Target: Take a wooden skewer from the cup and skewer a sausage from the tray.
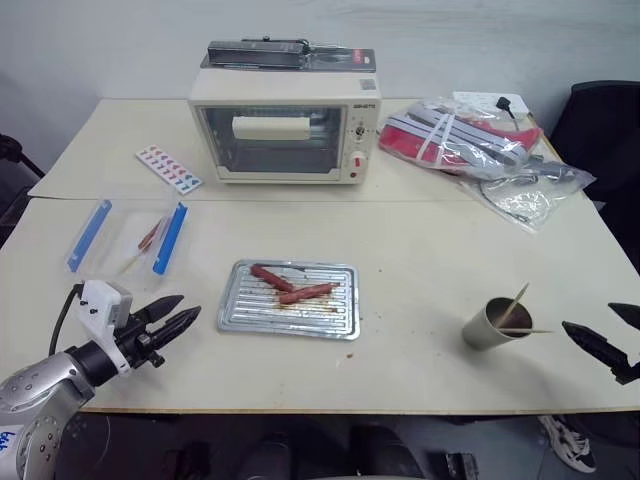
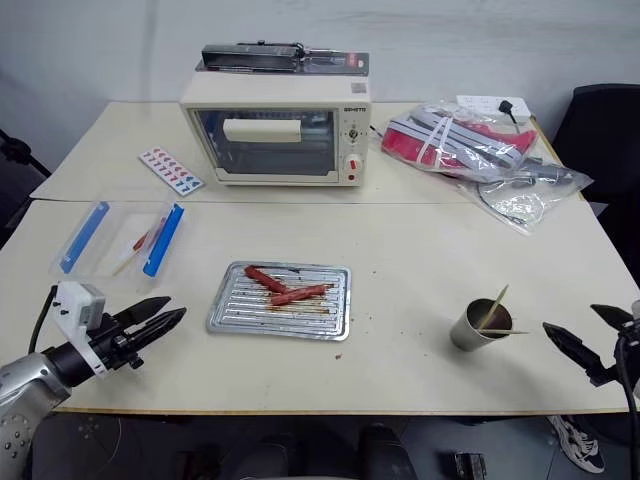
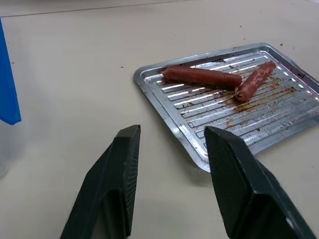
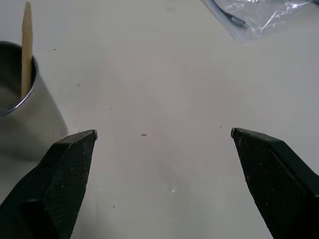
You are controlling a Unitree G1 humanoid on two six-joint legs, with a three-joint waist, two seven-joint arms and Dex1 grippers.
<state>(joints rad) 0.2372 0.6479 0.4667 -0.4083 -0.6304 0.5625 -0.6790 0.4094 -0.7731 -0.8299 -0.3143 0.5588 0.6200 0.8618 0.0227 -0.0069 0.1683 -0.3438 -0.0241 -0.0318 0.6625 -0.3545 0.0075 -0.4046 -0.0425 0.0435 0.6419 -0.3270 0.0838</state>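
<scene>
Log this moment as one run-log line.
left tool: open, empty, near silver ribbed metal tray | right tool: open, empty, beside silver metal cup | thin wooden skewer: in cup | orange-red sausage: on tray

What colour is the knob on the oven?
The knob on the oven is white with a red mark, clearest in the left eye view.

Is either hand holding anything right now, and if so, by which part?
Nothing is held. The left hand and right hand are both open over bare table.
</scene>
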